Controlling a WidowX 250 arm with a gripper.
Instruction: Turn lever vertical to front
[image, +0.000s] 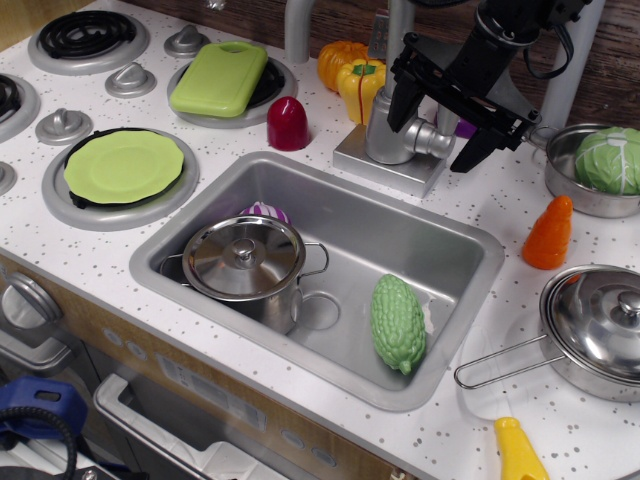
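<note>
Writing: no brand, label or lettering could be read on anything in view.
Yellow handle (518, 450): lay at the near edge of the worktop (480, 400), partly cut off by the frame.
Lidded pan (598, 330): sat at the near right, its wire handle reaching left toward the sink.
Sink (440, 370): held a lidded steel pot (245, 262) on the left, with a purple-and-white item (264, 211) showing behind it, and a green bumpy vegetable (398, 322) on the right.
Green plate (124, 165): rested on the front burner left of the sink.
Orange carrot (549, 234): stood right of the sink, near a steel bowl holding a cabbage (610, 158).
Faucet body (390, 135): stood on its base just behind the sink's rear rim.
Lever (447, 143): was at the faucet body's right side, on the stubby cylinder; only a small part showed, so its long axis and direction could not be told.
Hand (435, 130): black, hung over the faucet with its fingers spread wide, one finger (400, 100) overlapping the faucet body's upper part in view and the other right of the lever; contact could not be told.
Far items: green board (220, 78) on a burner, dark red piece (288, 124), yellow pepper (361, 88).
</note>
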